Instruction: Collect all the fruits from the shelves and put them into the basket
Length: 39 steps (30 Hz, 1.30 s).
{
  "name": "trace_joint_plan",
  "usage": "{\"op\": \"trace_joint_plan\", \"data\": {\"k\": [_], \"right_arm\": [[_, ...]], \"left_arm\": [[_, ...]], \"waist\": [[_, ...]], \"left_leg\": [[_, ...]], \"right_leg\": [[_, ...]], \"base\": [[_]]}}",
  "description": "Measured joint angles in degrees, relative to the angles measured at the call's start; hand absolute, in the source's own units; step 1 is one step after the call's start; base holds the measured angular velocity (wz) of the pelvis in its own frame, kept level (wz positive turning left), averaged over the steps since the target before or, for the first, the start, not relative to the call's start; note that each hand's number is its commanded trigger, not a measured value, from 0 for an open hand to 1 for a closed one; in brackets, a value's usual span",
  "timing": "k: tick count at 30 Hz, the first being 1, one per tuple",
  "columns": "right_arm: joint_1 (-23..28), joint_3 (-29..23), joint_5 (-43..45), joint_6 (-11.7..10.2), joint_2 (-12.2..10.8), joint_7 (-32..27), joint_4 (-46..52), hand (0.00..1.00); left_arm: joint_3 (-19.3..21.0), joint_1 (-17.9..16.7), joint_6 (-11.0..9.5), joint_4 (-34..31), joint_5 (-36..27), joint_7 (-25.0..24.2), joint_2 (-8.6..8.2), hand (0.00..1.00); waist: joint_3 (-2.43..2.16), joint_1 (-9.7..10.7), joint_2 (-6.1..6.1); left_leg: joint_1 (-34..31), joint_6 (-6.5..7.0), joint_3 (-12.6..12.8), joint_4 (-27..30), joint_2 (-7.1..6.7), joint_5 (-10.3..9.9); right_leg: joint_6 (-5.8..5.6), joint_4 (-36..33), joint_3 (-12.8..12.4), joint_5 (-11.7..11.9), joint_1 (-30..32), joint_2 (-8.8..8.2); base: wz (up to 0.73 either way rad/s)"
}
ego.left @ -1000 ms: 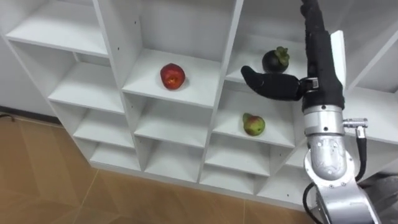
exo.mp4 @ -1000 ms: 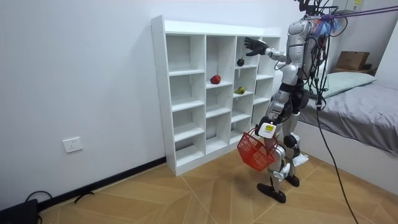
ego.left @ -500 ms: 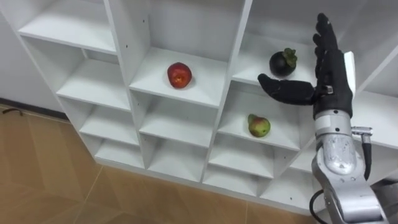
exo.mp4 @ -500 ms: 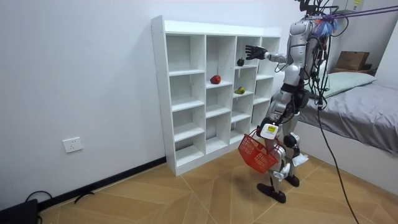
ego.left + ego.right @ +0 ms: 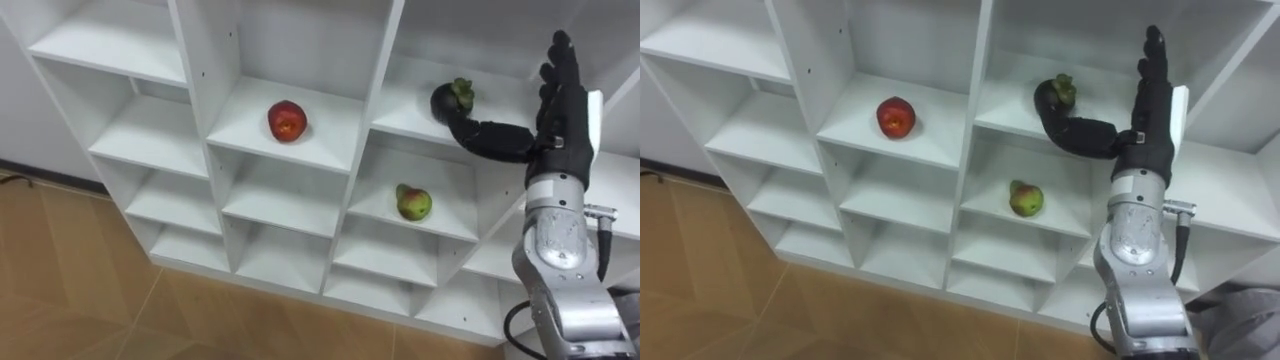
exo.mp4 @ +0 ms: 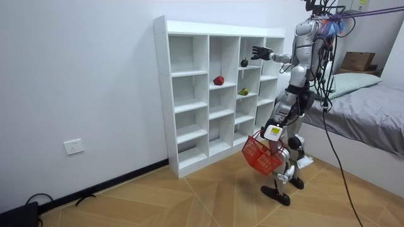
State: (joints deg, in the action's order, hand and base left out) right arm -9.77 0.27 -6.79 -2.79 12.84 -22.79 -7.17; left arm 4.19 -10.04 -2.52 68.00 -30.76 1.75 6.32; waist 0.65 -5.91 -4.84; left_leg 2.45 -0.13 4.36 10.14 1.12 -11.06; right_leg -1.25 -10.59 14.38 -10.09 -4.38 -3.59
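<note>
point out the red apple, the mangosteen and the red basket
red apple [image 5: 287, 120]: left eye view, middle of its skin
mangosteen [image 5: 445, 98]: left eye view, its dark body
red basket [image 6: 260, 157]: room view, its side wall

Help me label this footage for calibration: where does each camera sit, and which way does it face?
Left eye view: on the head, looking down at the white shelf; right hand and forearm show.
Right eye view: just beside it, same aim, same hand.
Room view: standing off in the room, facing shelf and whole robot, left hand carrying a red basket.
Shared by all: red apple, dark fruit, raised right hand.
</note>
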Motion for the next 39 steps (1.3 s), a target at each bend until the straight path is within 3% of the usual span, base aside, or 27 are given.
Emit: {"op": "trace_joint_plan", "data": {"k": [11, 17, 32, 39], "right_arm": [[-2.6, 0.2, -0.2, 0.0, 0.6, -2.1, -4.5, 0.0], [-3.9, 0.8, -3.0, 1.6, 1.0, -1.6, -8.6, 0.0], [-11.6, 3.0, -6.6, 2.9, 1.0, -0.5, -17.9, 0.0], [-12.9, 3.6, -6.1, 2.9, 1.0, -1.7, -20.9, 0.0]], "left_arm": [[-1.0, -1.1, 0.5, -1.8, 0.0, -0.1, 0.24, 1.0], [-1.1, -1.2, 2.1, -3.4, 0.5, -0.1, 0.87, 1.0], [-1.0, -1.9, 4.7, -3.6, 0.5, 0.4, 1.53, 1.0], [-1.0, -1.8, 4.7, -3.7, 0.5, 0.4, 1.67, 1.0]], "waist": [[-0.06, -0.4, -0.08], [-0.5, -0.9, -0.61], [-0.22, -3.1, -0.33], [0.02, -4.4, -1.04]], "left_leg": [[-0.1, -0.07, -1.7, 0.4, -0.11, 0.1], [-0.9, 0.01, -3.1, 0.6, -0.46, 0.5], [-2.9, 0.01, -4.0, 1.2, -0.77, 1.0], [-3.3, 0.01, -4.2, 1.2, -0.77, 1.0]], "right_leg": [[0.0, 0.0, 1.5, 0.0, -0.5, -0.06], [0.0, 0.0, 3.0, 0.0, -0.5, -0.38], [0.05, -0.1, 3.2, 0.0, 0.9, -0.49], [0.05, -0.1, 3.2, 0.0, 1.3, -0.51]], "base": [[0.07], [0.12], [0.03], [0.0]]}}
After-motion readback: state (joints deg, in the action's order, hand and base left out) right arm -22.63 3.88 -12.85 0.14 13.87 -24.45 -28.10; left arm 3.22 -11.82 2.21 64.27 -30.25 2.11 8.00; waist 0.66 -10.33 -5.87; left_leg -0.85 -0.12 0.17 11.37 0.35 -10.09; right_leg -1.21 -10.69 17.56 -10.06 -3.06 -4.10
